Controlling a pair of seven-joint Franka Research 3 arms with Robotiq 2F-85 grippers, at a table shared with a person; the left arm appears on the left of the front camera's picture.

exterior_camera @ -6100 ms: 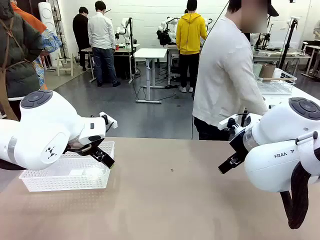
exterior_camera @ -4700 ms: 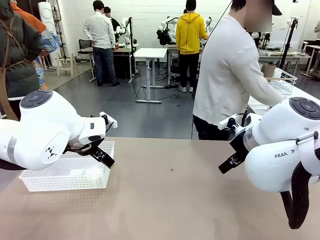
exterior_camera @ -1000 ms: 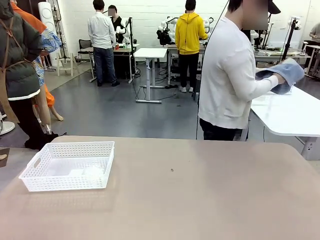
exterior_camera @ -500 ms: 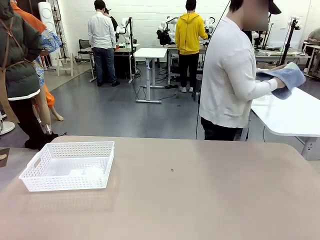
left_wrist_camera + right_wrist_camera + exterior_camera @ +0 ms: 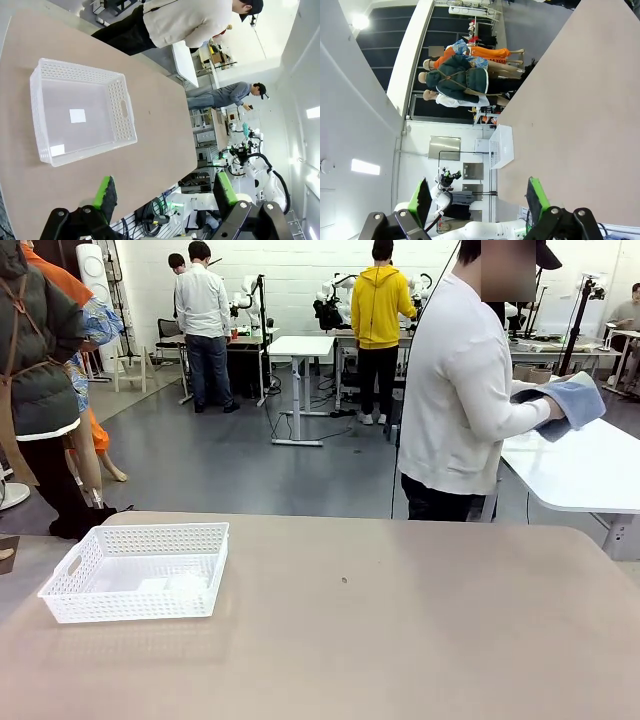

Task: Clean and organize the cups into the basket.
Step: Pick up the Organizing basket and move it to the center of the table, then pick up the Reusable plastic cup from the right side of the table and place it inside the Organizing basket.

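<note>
The white lattice basket (image 5: 140,570) sits empty at the left of the tan table (image 5: 380,640). In the left wrist view the basket (image 5: 80,112) lies well below my left gripper (image 5: 165,192), whose green-padded fingers stand wide open and hold nothing. My right gripper (image 5: 477,197) is open too, high over the table, with the basket (image 5: 502,147) small and far off. A person (image 5: 460,390) at the far side holds a blue-grey cloth (image 5: 570,400) in both hands. Small tan shapes that look like cups (image 5: 530,372) stand behind that arm.
A white side table (image 5: 580,465) stands at the right behind the person. Other people and work tables are farther back in the room. The tan table's far edge runs just in front of the person.
Both arms, which flanked the table several seconds ago, have left the front view. Over the last second the person's hands have shifted the cloth slightly lower.
</note>
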